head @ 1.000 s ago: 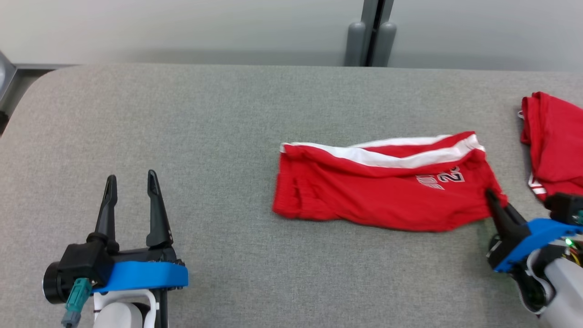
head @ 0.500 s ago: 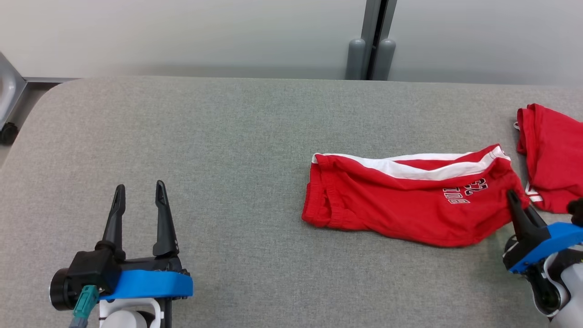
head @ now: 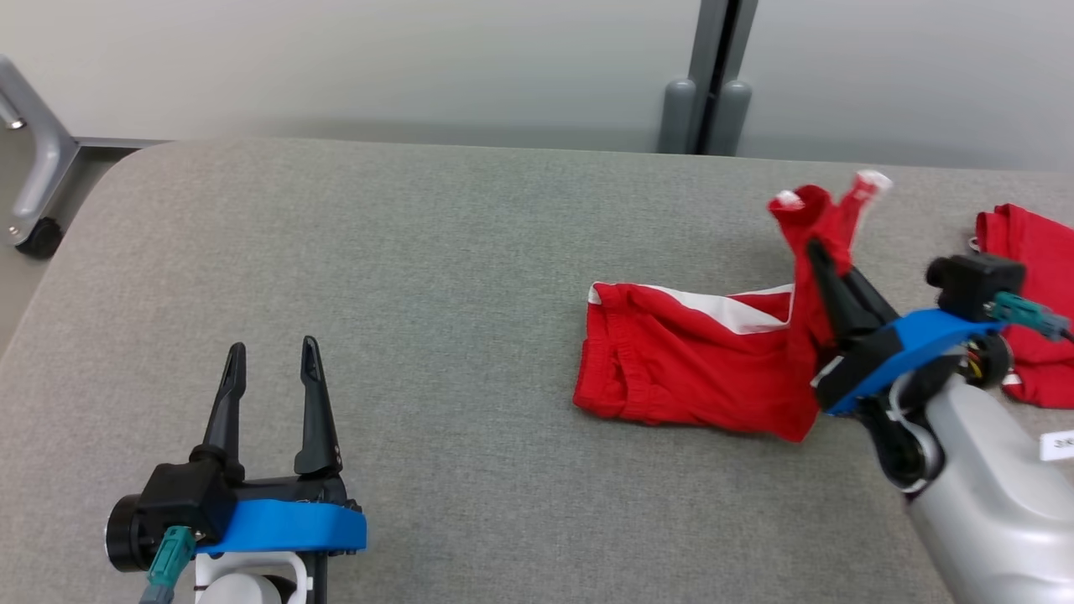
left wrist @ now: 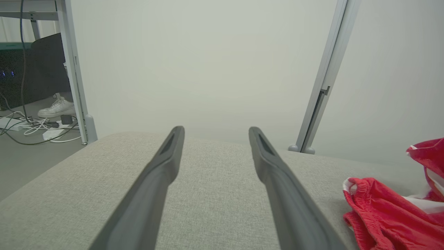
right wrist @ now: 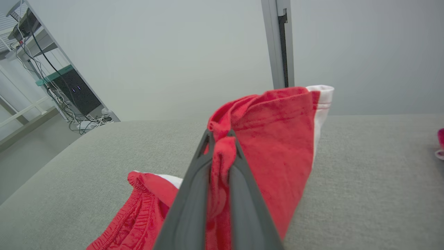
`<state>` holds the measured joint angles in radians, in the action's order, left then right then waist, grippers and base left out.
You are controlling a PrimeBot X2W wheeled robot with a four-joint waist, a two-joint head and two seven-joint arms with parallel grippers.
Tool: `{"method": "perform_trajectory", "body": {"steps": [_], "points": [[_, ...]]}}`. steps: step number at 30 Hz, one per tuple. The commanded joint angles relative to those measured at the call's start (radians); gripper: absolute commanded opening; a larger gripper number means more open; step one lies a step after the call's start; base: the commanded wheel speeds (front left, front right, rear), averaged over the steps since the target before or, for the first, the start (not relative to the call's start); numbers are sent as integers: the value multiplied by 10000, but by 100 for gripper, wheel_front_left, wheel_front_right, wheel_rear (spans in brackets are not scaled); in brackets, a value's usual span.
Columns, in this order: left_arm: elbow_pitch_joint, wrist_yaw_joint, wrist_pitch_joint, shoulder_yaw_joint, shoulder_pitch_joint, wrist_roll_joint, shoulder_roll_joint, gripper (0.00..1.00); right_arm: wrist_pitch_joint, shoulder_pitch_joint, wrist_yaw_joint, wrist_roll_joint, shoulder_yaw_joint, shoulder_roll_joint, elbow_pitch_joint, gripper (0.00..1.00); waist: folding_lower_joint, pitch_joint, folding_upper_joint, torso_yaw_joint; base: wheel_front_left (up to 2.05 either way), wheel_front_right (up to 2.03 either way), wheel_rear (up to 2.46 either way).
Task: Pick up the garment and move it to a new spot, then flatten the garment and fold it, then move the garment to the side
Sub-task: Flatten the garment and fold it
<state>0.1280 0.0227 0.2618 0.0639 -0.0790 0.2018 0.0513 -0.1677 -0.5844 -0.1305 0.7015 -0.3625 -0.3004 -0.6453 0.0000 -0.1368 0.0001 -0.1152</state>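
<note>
The biggest thing here is the grey fabric-covered worktop [head: 419, 252], which runs across the whole head view and has a rounded corner at the far left. Behind it are pale wall panels [head: 377, 59], split by a grey post [head: 713, 109] with two rounded feet at the worktop's back edge.

The red shorts [head: 688, 369] with a white side stripe sit right of centre on the worktop. The elastic waistband end lies flat on the left, and the rest is rumpled. The right end is pulled up off the surface into a bunched peak, with a bit of white hem poking out on top.

The right end effector [head: 812, 245] is doing the lifting. Its two dark fingers are clamped tight on that raised bit of cloth. The right wrist view shows the fabric squeezed between them near the tips, with the rest draping down the side.

The left end effector [head: 273, 346] is held level above the worktop at the near left, well apart from the shorts. Its fingers are spread wide with nothing between them, just bare worktop ahead.

A second red garment [head: 1028, 252] lies folded at the far right edge, close to the right arm but separate from the shorts.

Off the left end is a metal frame leg [head: 38, 159] on a black caster [head: 38, 239]. In the left wrist view, a person's white shoe [left wrist: 57, 107] and some tangled cables [left wrist: 41, 126] are on the floor back there.
</note>
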Motion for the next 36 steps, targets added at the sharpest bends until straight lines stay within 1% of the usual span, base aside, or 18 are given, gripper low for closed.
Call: {"method": "perform_trajectory", "body": {"steps": [1, 7, 12, 17, 21, 24, 28, 29, 30, 31, 36], "points": [[5, -28, 42, -4, -29, 16, -12, 100, 64, -136, -6, -141, -25, 176, 88, 0, 0, -34, -1, -74, 0, 0, 0], [55, -45, 42, 131, -99, 103, -13, 100, 304, -277, -6, -621, -308, 1056, 169, 0, 0, -54, -1, -418, 0, 0, 0], [117, -84, 42, 191, -61, 183, -13, 100, 388, 95, -6, -906, -967, 1409, 3, 0, 0, -64, -1, -666, 0, 0, 0], [129, -145, 42, 238, 61, 244, -13, 100, 350, 538, -6, -1029, -1683, 1551, -132, 0, 0, -55, -1, -782, 0, 0, 0], [104, -158, 42, 296, 80, 271, -13, 100, 340, 830, -6, -1089, -2332, 1422, -118, 0, 0, -81, -1, -837, 0, 0, 0], [104, -182, 42, 318, 40, 300, -13, 100, 284, 961, -6, -1006, -2585, 1349, -149, 0, 0, -113, -1, -852, 0, 0, 0], [114, -200, 42, 375, -32, 310, -13, 100, 129, 1023, -6, -854, -2866, 1409, -219, 0, 0, -152, -1, -835, 0, 0, 0], [126, -201, 42, 387, -40, 304, -13, 100, 64, 1008, -6, -809, -2912, 1434, -254, 11, 0, -159, -1, -820, 0, 0, 0], [134, -208, 42, 406, -54, 303, -13, 100, -14, 1001, -6, -806, -2985, 1474, -283, 75, 0, -169, -1, -801, 0, 0, 0], [146, -201, 42, 438, -73, 302, -13, 100, -71, 1009, -6, -780, -3065, 1532, -314, 100, 0, -172, -1, -783, 0, 0, 0], [200, -196, 42, 490, -74, 239, -12, 100, -382, 949, -6, -788, -3338, 1580, -374, 100, 0, -108, -1, -616, 0, 0, 0]]}}
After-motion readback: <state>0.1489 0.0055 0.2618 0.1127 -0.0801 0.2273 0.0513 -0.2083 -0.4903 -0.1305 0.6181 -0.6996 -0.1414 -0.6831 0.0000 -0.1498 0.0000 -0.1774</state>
